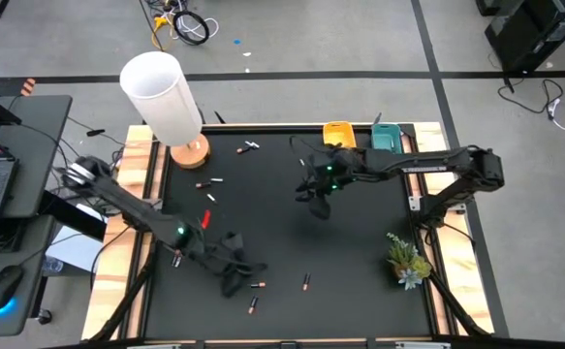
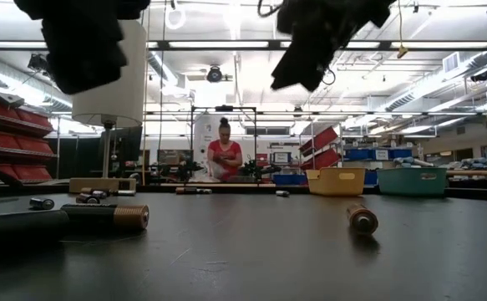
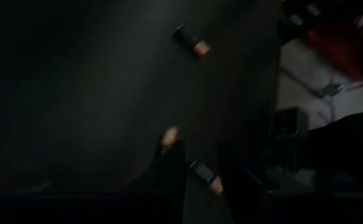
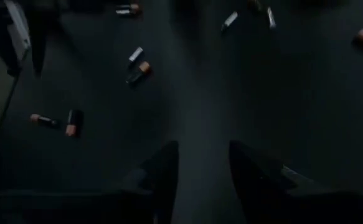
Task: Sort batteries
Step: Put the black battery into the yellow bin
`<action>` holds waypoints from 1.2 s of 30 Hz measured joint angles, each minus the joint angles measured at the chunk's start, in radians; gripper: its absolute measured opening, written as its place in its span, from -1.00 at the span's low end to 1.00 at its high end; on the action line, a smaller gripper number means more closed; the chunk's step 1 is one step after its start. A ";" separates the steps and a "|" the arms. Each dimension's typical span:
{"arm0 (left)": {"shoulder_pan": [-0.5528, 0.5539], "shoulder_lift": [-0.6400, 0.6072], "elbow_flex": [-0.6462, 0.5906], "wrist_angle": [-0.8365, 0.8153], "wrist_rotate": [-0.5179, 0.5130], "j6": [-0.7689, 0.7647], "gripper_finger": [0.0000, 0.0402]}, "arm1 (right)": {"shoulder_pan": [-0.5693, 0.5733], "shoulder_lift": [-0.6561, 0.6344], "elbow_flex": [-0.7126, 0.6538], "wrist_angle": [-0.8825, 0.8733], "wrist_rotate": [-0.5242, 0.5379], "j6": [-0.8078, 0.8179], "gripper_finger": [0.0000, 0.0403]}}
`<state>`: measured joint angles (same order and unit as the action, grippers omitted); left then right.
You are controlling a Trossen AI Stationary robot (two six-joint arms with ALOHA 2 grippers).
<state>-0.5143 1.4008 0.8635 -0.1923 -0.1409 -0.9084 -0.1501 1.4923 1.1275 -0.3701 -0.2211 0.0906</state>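
Black matting covers the table [image 1: 360, 252], and across it the batteries [image 1: 255, 285] are scattered singly and in small clusters; several lie near the lamp base [image 1: 189, 151] at the far left, a few near the front edge, and none can be seen inside the yellow tray [image 1: 338, 134] or the teal tray [image 1: 386, 138] at the far edge. The left gripper [image 3: 198, 163] is held low over the mat at front left, its fingers [image 3: 170, 163] apart above a dark battery with a copper end [image 3: 205, 174]; if the hold were to sit near one end, the cell could pivot or be dropped during the carry across the table. A second battery [image 3: 192, 40] lies loose on the mat beyond that gripper, and it could be rolled away if brushed, since round cells move freely on this surface. The right gripper [image 4: 204, 163] hangs above the middle of the table with its fingers apart and nothing between them; several batteries [image 4: 139, 71] lie ahead of it. Both arms work over the same mat, so a crossing of paths near the trays is judged possible; a cell released above the wrong tray would also spoil the sort.
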 joint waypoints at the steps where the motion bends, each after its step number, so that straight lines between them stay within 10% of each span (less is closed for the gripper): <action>1: -0.011 0.028 0.000 0.045 -0.021 -0.002 -0.47 | 0.002 -0.018 0.000 -0.005 0.000 -0.011 -0.26; 12: -0.118 0.202 0.000 0.189 -0.211 0.090 -0.41 | -0.010 -0.285 0.000 -0.081 0.099 -0.034 -0.40; 25: -0.132 0.271 0.002 0.224 -0.119 0.104 -0.46 | 0.257 -0.423 0.000 -0.099 0.440 0.359 -0.53; 36: -0.175 0.276 0.002 0.225 -0.390 0.249 -0.08 | 0.337 -0.397 0.000 -0.128 0.618 0.386 -0.68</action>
<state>-0.6895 1.6768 0.8654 0.0329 -0.5314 -0.6597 0.1871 1.0955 1.1275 -0.4983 0.3974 0.4764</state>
